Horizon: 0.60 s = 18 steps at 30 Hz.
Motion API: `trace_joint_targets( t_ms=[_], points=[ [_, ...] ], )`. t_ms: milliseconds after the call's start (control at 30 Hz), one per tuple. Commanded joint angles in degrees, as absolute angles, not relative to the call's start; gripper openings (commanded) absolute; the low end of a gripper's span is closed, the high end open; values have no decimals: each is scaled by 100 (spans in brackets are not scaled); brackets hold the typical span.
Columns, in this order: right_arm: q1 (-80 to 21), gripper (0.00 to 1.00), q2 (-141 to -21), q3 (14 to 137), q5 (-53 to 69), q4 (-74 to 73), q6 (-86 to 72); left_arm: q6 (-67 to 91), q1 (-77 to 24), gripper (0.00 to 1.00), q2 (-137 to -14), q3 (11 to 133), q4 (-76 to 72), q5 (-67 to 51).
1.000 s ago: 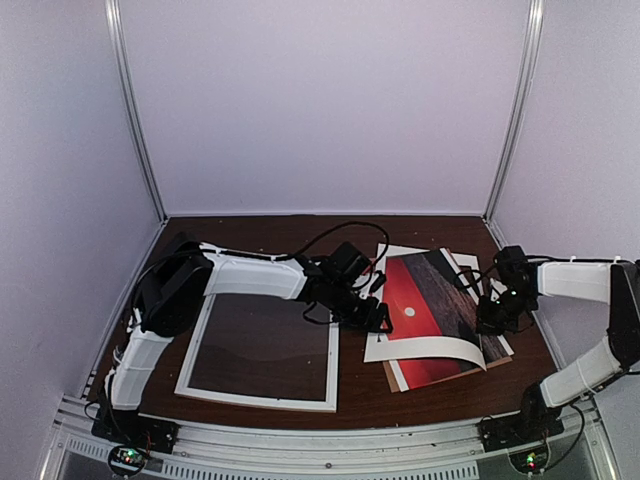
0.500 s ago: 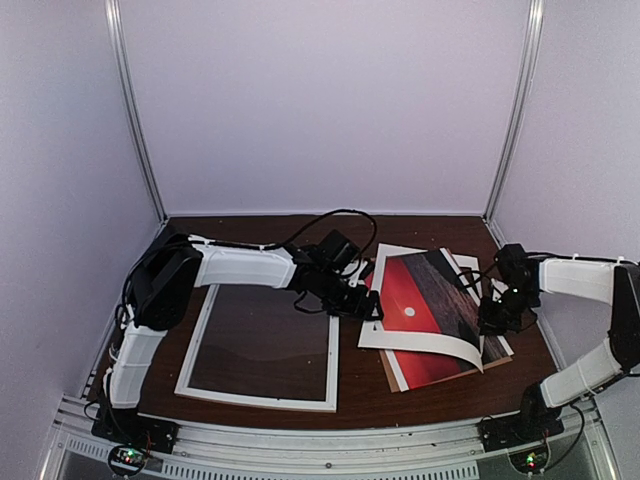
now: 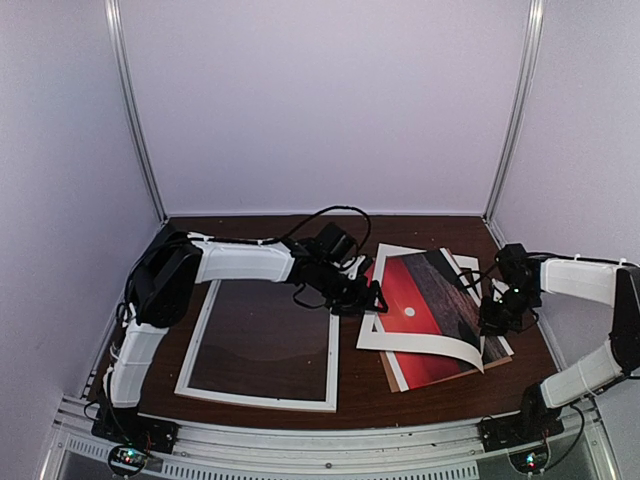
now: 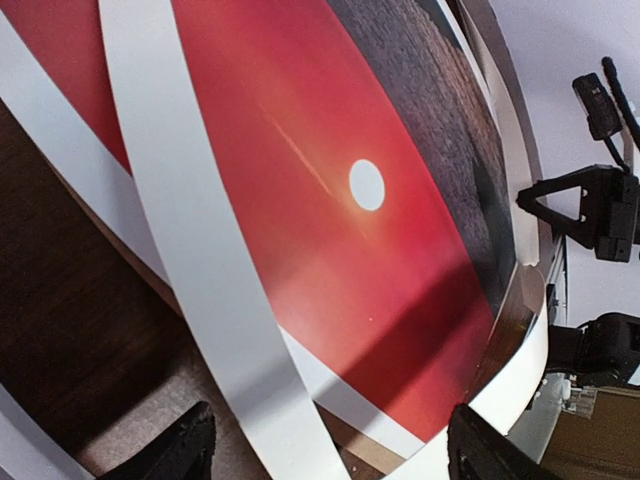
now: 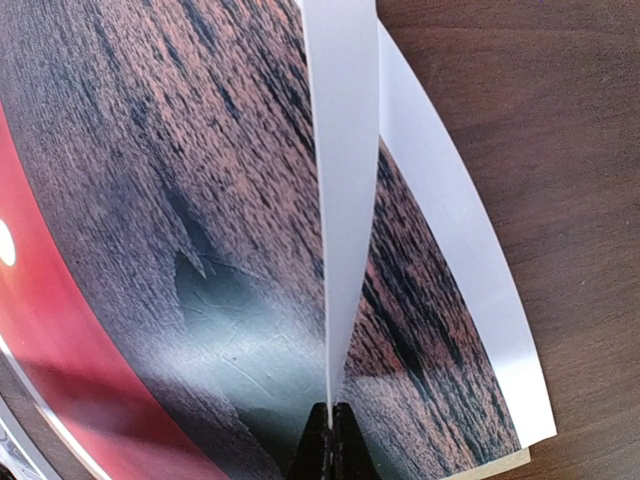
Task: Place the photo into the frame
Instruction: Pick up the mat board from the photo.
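Observation:
The photo (image 3: 415,300), red sky with a small white sun over dark sea, lies at the right on a brown backing board (image 3: 395,378). The white frame (image 3: 258,397) lies flat at the left. A white paper mat (image 3: 430,345) arches up over the photo. My right gripper (image 3: 492,322) is shut on the mat's right edge, which shows as a thin strip (image 5: 345,150) running up from its closed tips (image 5: 330,420). My left gripper (image 3: 370,300) is open at the photo's left edge. In its wrist view its jaws (image 4: 335,445) straddle a mat strip (image 4: 190,250) above the photo (image 4: 330,200).
The dark wooden table (image 3: 440,390) carries everything. Pale walls with metal corner posts (image 3: 135,110) enclose the back and sides. The right gripper's body (image 4: 590,205) shows beyond the photo in the left wrist view. The backing board's edge (image 5: 500,462) shows under the photo.
My left gripper has moved a little toward the back, staying at the photo's left edge. The mat's lower left corner has shifted slightly with it. The right gripper has barely moved.

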<state>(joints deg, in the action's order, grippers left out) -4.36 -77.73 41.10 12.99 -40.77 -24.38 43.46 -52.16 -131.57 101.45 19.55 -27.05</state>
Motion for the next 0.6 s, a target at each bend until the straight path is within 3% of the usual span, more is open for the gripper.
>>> trace_joint_targets(
  t_ms=[0, 300, 567],
  points=[
    [-422, 0, -7638, 4245, 1301, -4157, -2443, 4717, -5194, 79, -13360, 10298, 1853, -3078],
    [-422, 0, -7654, 4254, 1330, -4140, -2435, 4942, -5190, 73, -13531, 10336, 1848, -3222],
    [-426, 0, -7686, 4228, 1361, -4089, -2430, 5468, -5194, 55, -13650, 10158, 988, -3784]
  ],
)
